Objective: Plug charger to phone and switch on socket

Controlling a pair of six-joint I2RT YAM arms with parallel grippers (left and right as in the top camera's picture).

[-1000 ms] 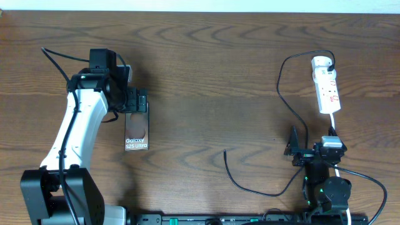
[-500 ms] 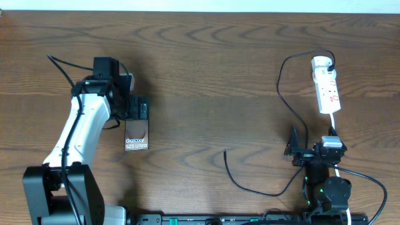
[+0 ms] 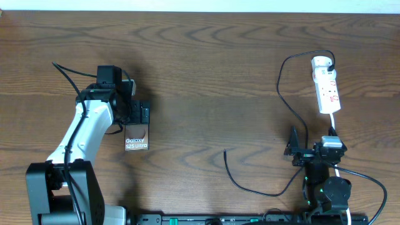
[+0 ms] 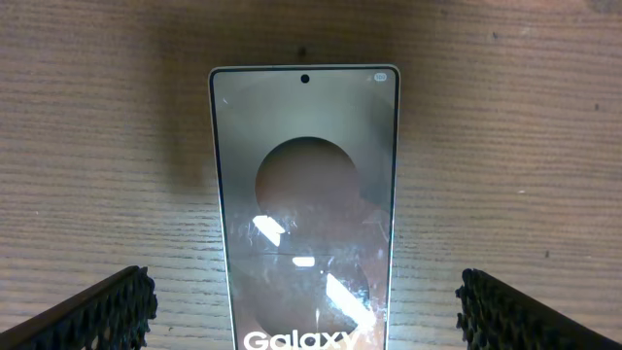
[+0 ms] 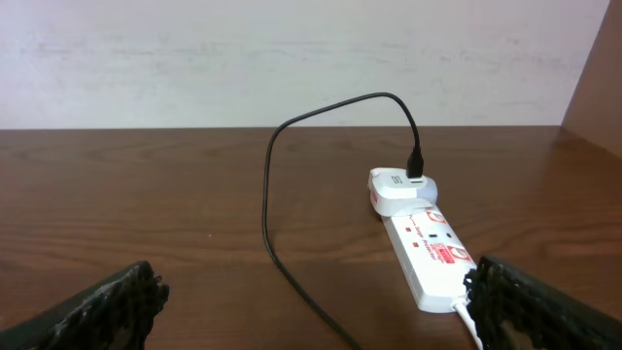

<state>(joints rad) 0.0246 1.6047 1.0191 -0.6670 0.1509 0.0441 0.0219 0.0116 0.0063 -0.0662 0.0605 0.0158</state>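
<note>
Overhead shows one phone (image 3: pixel 137 135) flat on the desk (image 3: pixel 212 75), with the left tool (image 3: pixel 139 115) above it, fingers spread wide either side and gripping nothing. One socket (image 3: pixel 328 90) lies far right with one charger (image 3: pixel 281 94) plugged into its far end, the free tip loose mid-desk. The right tool (image 5: pixel 311 306) gapes empty.

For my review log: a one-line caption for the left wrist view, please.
Open left gripper flanking a flat dark glossy phone with white Galaxy lettering on a brown wooden table.

phone (image 4: pixel 304 194): dark glossy, white lettering | socket (image 5: pixel 428 255): white, red marks | charger (image 5: pixel 264 206): white, black cable | table (image 3: pixel 206 62): brown wood grain
</note>
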